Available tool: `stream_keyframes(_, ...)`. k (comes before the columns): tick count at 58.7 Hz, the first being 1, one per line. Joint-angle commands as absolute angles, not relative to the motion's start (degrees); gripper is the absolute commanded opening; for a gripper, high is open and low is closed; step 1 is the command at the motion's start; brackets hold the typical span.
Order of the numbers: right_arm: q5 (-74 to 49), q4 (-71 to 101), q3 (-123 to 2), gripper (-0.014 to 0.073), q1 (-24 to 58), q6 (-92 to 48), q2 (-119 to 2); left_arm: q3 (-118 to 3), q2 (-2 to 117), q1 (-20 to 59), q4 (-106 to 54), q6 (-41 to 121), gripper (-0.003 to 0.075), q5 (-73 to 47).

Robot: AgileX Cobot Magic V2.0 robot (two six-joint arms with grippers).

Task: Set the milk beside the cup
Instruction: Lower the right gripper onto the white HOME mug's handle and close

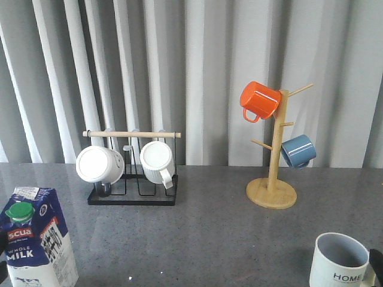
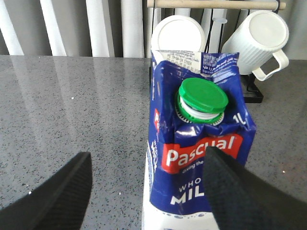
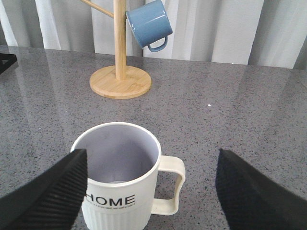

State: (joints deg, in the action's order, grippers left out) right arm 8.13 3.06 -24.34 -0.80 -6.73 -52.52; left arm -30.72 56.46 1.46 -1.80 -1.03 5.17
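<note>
both tools gape, left tool [image 2: 144, 191] at the milk [image 2: 196, 143], right tool [image 3: 153, 191] about the cup [image 3: 120, 177]

A staged kitchen-style test setup rather than a lived-in home: a grey speckled worktop [image 1: 203, 233] backed by plain grey-white curtains [image 1: 197, 66], with a black wire mug rack [image 1: 133, 173] and a wooden mug tree [image 1: 272, 155] standing along the worktop's far edge
</note>
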Motion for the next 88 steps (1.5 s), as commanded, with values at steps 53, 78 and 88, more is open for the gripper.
stream_keyframes(53, 45.73, -10.17, -14.21, 0.0548, -11.83, 0.0, -75.04, -32.72, 56.12, 1.75, -1.86, -1.14, 0.0485, 9.47)
stream_keyframes(78, 52.03, -7.62, -15.24, 0.0548, -11.83, -0.41, -82.09, -32.72, 56.12, 1.75, -1.86, -1.14, 0.0485, 9.47)
stream_keyframes(88, 52.87, -8.18, -15.54, 0.0548, -14.32, -0.3, -82.93, -32.72, 56.12, 1.75, -1.86, -1.14, 0.0485, 9.47)
